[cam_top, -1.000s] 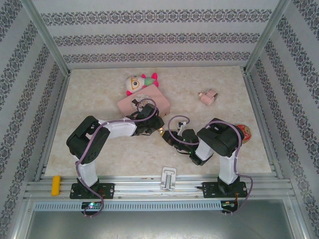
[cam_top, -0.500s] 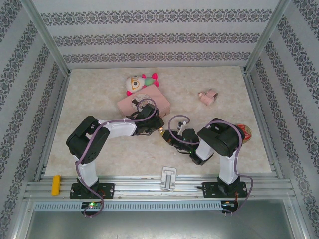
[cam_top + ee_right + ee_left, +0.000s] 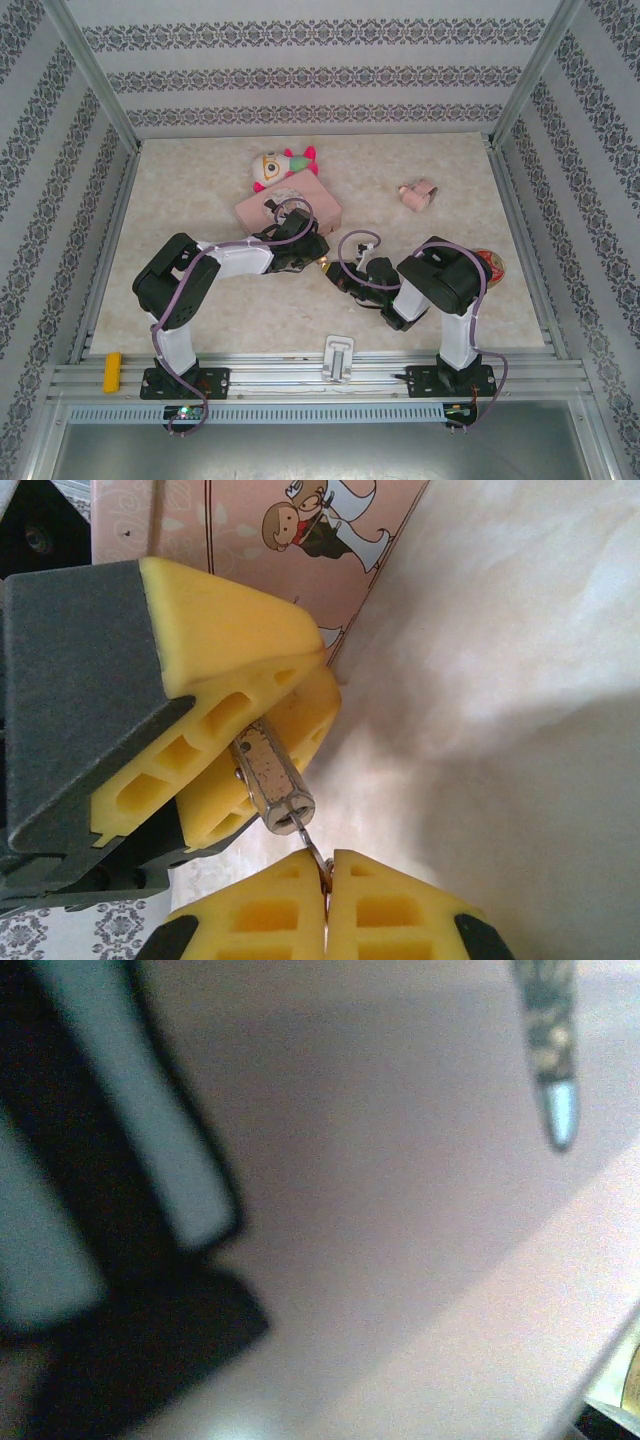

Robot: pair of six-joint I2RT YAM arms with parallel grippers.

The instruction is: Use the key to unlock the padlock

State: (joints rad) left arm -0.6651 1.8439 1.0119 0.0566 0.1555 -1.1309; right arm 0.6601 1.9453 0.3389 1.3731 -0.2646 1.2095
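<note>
One padlock (image 3: pixel 275 785) in left tool (image 3: pixel 252 745), beside right tool (image 3: pixel 327 905).

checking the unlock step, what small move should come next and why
Probably a gentle twist of the right gripper: it is shut on a thin metal piece, likely the key, meeting the end of the padlock that the left gripper clamps.

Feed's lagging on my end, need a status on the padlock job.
Left jaws shut on padlock. Right jaws shut on thin wire at its end; key ring or shackle, can't tell. Pink box close behind.
</note>
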